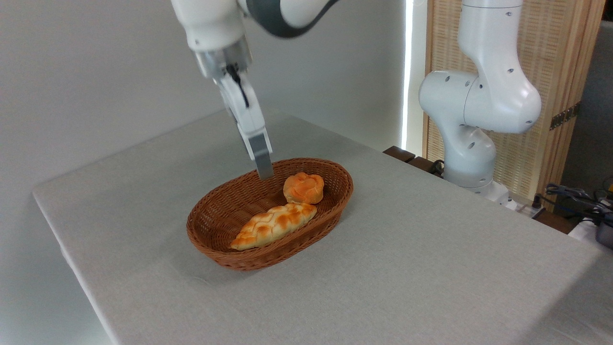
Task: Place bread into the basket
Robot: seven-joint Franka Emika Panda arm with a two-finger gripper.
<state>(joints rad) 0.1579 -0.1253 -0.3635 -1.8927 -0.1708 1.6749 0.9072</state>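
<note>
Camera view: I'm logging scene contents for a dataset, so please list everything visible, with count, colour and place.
bun: one, golden-orange, inside the basket at its right end, touching the loaf
loaf: one, golden, braided, lying lengthwise in the basket
basket: one, brown wicker, oval, mid-table
table: one, covered in grey cloth, filling the lower frame
screen: one, light wood slats, behind the arm's base at right
cables: a few, dark, at the right edge
arm: one, white, base at right, reaching in from the top
tool: one, white with grey fingertips, tips at the basket's far rim, left of the bun, holding nothing; whether the fingers are open or shut cannot be told
</note>
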